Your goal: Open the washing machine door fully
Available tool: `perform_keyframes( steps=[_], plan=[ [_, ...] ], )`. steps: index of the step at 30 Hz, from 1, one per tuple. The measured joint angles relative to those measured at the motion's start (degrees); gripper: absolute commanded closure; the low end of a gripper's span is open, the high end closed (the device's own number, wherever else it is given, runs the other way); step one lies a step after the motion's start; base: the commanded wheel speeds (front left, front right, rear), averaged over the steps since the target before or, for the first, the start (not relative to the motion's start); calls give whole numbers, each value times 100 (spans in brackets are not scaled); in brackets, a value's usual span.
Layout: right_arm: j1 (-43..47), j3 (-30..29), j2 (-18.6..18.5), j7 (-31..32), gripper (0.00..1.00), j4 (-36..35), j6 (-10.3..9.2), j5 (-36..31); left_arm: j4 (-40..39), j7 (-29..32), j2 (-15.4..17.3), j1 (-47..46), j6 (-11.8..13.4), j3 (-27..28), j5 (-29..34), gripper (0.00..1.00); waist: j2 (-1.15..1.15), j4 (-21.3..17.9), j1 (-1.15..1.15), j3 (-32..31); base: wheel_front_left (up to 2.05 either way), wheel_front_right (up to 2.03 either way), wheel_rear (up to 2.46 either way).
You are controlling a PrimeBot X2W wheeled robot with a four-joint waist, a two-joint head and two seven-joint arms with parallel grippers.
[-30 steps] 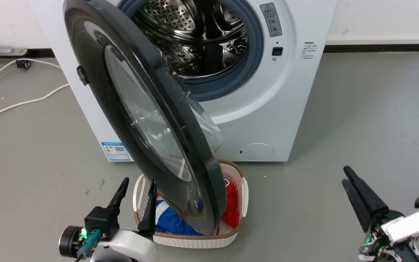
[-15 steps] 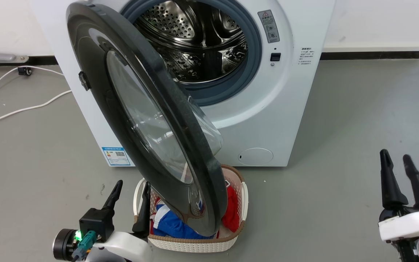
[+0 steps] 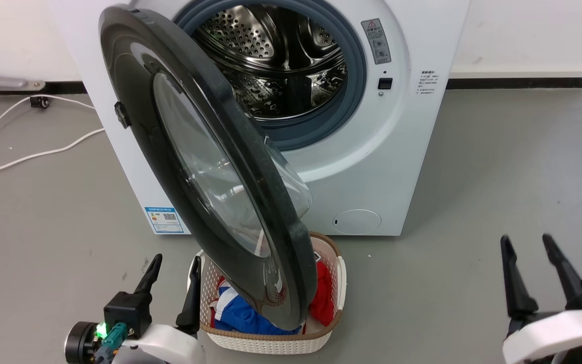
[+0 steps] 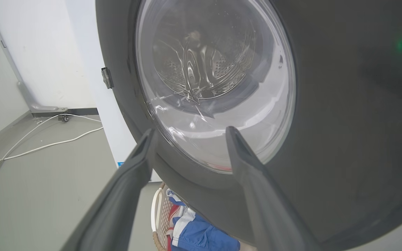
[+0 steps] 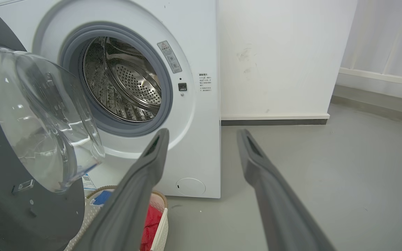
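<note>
Left gripper (image 3: 177,259): fingers are standing apart and holding nothing; it is sitting low on the robot's left, tips pointing up towards the door's outer face.
Left wrist view: the two fingertips are framing the lower part of the glass window (image 4: 215,80); whether either is touching the black rim, cannot tell.
Right gripper (image 3: 526,237): fingers are also standing apart and empty, hovering over bare floor (image 3: 473,167) well to the right of the machine.
Washing machine door (image 3: 144,126): is hanging partway open, swung out from the left side of the opening towards the robot, nearly edge-on in the head view. Its free lower edge is overhanging the basket.
Inner side of door: the glass window is bulging towards the drum, showing clear in the right wrist view.
Washing machine (image 3: 367,162): its white front is facing the robot. The drum (image 3: 271,55) is lying uncovered, with the grey gasket (image 3: 316,134) ringing it.
Front details: blue label (image 3: 164,220) is showing low left, just beside the door's rim; round cover (image 3: 356,221) is showing low right.
Laundry basket (image 3: 265,343): is standing on the floor in front of the machine, under the door and just right of the left gripper. A blue garment (image 3: 240,311) and a red garment (image 3: 324,293) are lying in it.
Cable (image 3: 33,151): white, is trailing across the floor left of the machine.
</note>
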Motion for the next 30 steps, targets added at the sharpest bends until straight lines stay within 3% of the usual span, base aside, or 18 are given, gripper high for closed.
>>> perform_keyframes(
  steps=[24, 25, 27, 30],
  plan=[
    [405, 287, 213, 80, 0, 127, -1, -157, -10, 49, 104, 71, 111, -67, -74, 0, 0, -150, 0, -54, 0, 0, 0],
    [397, 289, 218, 77, 0, 141, -1, -158, -12, 49, 105, 71, 133, -65, -107, 68, 0, -163, 0, -47, 0, 0, 0],
    [377, 297, 220, 76, 0, 147, -1, -159, -21, 48, 105, 71, 157, -65, -108, 100, 0, -168, 0, -47, 0, 0, 0],
    [373, 314, 225, 75, 0, 166, -1, -158, -26, 48, 111, 71, 158, -74, -115, 100, 0, -170, 0, -47, 0, 0, 0]
  ],
)
